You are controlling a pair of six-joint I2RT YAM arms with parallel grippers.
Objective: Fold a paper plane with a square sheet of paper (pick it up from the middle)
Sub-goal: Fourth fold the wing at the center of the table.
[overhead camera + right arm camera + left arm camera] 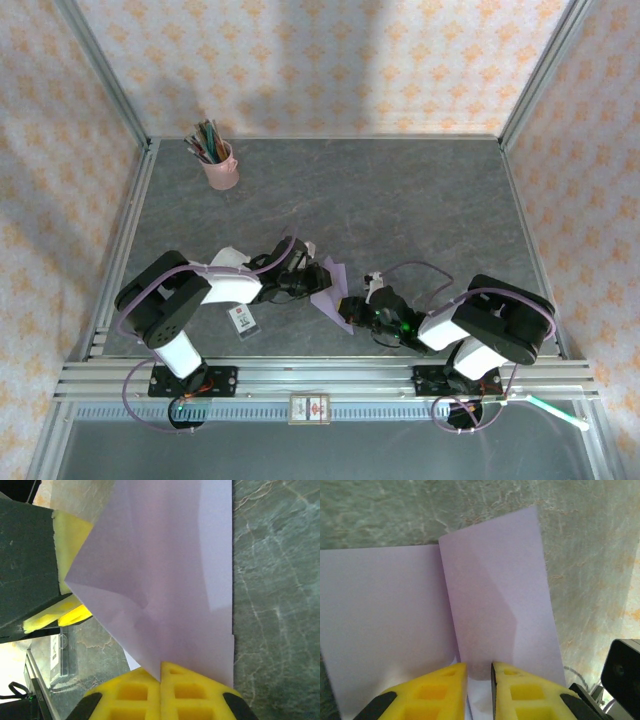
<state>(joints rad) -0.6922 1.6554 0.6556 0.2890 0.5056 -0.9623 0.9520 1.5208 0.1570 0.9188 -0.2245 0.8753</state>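
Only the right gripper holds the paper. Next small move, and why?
Probably ease the lavender paper down flat on the table: only the right gripper pinches it, and its creased flaps gape, so pressing should set the fold.

Plain lavender paper (165,570) with slightly darker creases. The left gripper (479,669) and right gripper (161,667) have bright yellow fingers (135,692). Under the paper, the table (400,200) is dark grey with pale marble veins. Left of the paper, a white card (242,319) with dark print. Beyond the paper, a pink cup (221,170). Walls (330,60) are peach with an orange floral pattern.
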